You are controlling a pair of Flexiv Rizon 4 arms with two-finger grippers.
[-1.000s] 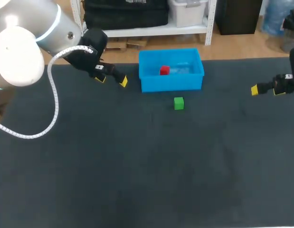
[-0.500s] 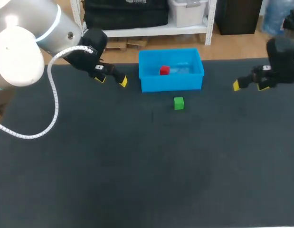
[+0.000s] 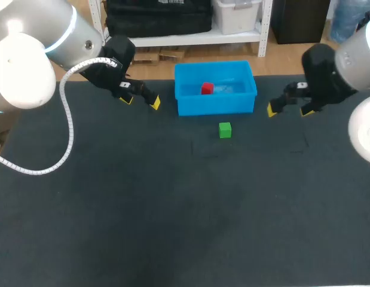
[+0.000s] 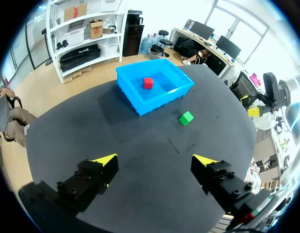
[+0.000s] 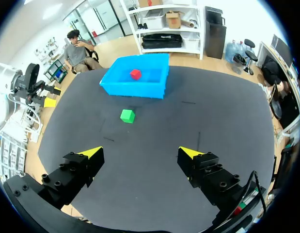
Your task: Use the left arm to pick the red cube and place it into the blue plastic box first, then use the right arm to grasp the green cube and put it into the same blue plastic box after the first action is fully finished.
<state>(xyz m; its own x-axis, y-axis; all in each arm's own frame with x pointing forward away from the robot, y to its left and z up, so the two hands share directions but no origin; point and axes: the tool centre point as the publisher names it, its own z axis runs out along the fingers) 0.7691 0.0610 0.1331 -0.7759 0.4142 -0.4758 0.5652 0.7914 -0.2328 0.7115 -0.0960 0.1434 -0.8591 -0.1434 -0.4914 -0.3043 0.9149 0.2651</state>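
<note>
While the head view is looking down from behind the robot, the dark table (image 3: 173, 215) is stretching away toward its far edge. The nearest thing on it is the green cube (image 3: 225, 130), which is sitting flat on the surface just in front of the near wall of the blue plastic box (image 3: 214, 105) without touching it.

A little farther out, about level with that near wall, the two grippers are hanging above the table on either side of the box. The left gripper (image 3: 140, 100) is coming in from the left and is hovering just beside the box's near left corner. Its yellow-tipped fingers are standing wide apart and are holding nothing; in its own wrist view only bare table is showing between them. The right gripper (image 3: 289, 109) is coming in from the right and is hovering near the box's near right corner, apart from the green cube. Its fingers are likewise spreading wide and are gripping nothing. In the right wrist view the green cube (image 5: 127, 115) is lying ahead of those spread fingers, with the box beyond it.

Farthest away, the box is standing upright near the table's far edge, and the red cube (image 3: 207, 89) is resting on its floor, a little left of the middle.
</note>
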